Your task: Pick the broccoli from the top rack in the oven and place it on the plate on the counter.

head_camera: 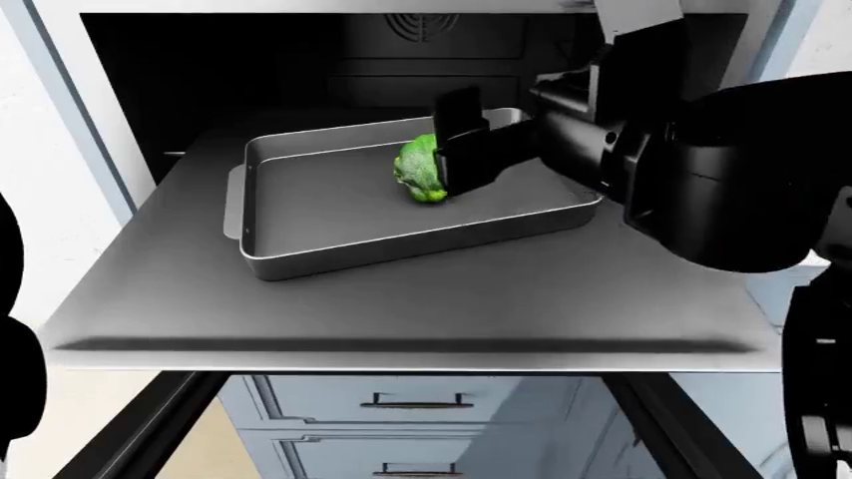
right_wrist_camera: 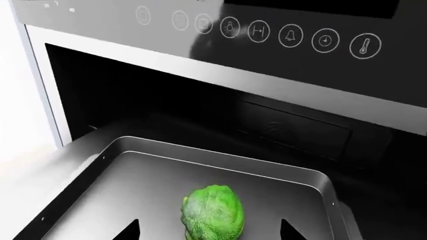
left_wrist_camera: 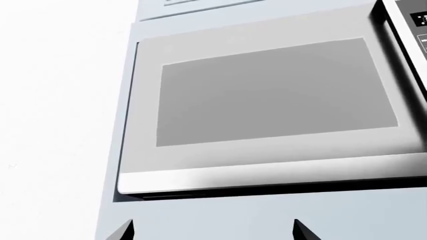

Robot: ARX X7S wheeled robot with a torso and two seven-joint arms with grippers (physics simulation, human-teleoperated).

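Note:
The oven [head_camera: 266, 70] stands open with its black inside and a fan vent on the back wall. The top rack [head_camera: 399, 309] is pulled out towards me. On it lies a grey baking tray [head_camera: 306, 200] with the green broccoli [head_camera: 419, 170] in it. My right gripper [head_camera: 450, 150] is open above the broccoli, with its fingers not yet around it. In the right wrist view the broccoli [right_wrist_camera: 212, 212] sits beyond the spread tips of the right gripper [right_wrist_camera: 210, 229]. My left gripper [left_wrist_camera: 213, 230] is open and empty. The plate and the counter are out of view.
The oven's black control panel [right_wrist_camera: 267, 35] runs above the opening. The tray's raised rim [right_wrist_camera: 220, 162] surrounds the broccoli. Pale cabinets with slim handles [head_camera: 415, 401] show under the rack. The left wrist view faces a grey appliance door with a window [left_wrist_camera: 267, 100].

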